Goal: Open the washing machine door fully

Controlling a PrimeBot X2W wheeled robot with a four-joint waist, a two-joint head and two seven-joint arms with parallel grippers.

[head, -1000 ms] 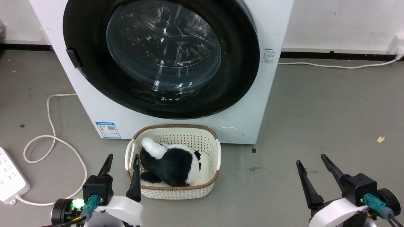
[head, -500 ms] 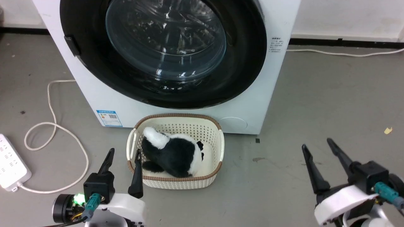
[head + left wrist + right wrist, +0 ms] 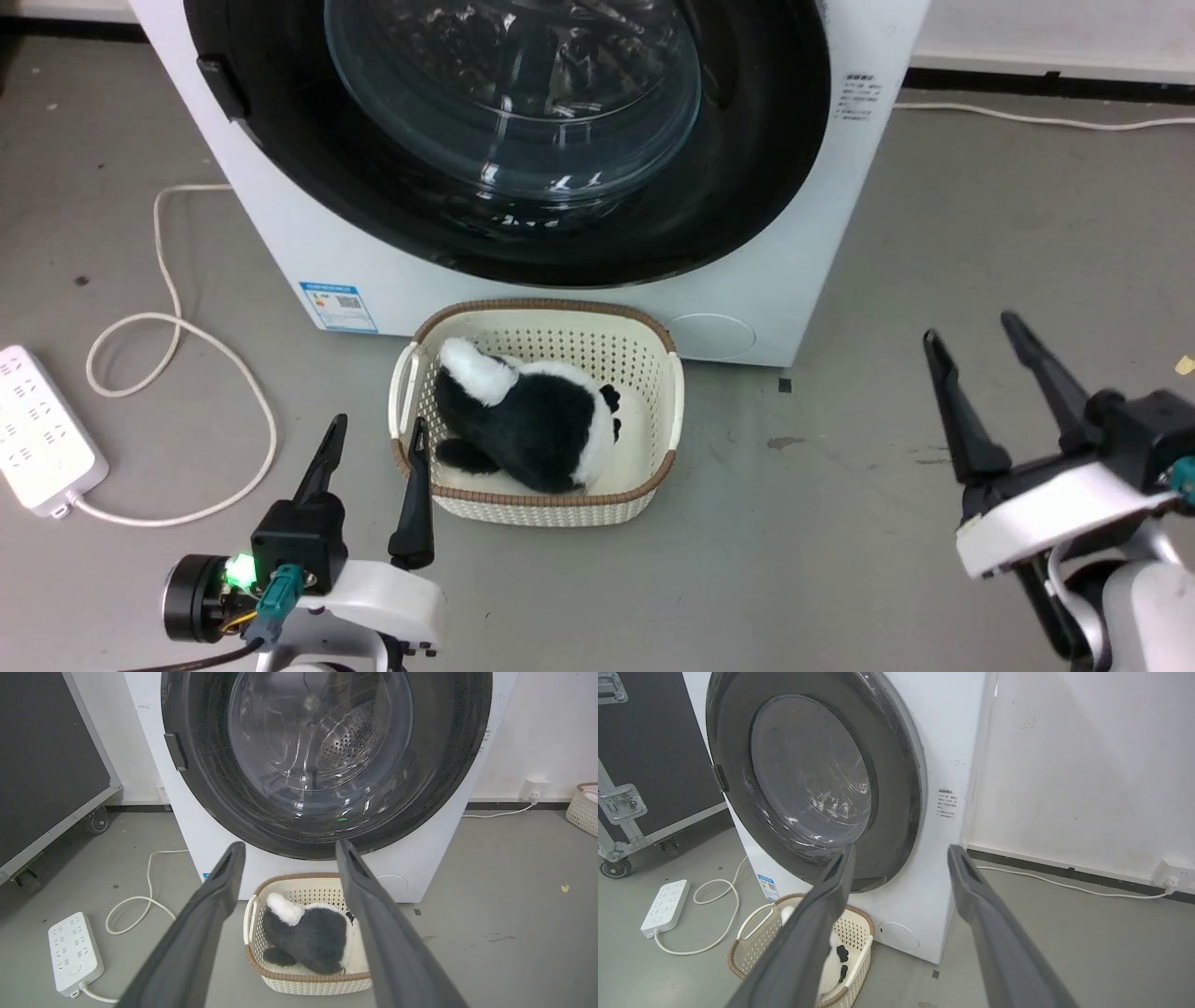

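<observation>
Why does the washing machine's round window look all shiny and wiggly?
Head view: white light streaks glint on the glass of the washing machine door. Left wrist view: softer glare, the drum shows through. Right wrist view: glass looks cloudy grey.

We count one washing machine (image 3: 280,215), one washing machine door (image 3: 747,187), one basket (image 3: 551,509) before it, one plush toy (image 3: 541,429), one power strip (image 3: 42,425), and two grippers: left gripper (image 3: 379,420), right gripper (image 3: 969,326).
</observation>
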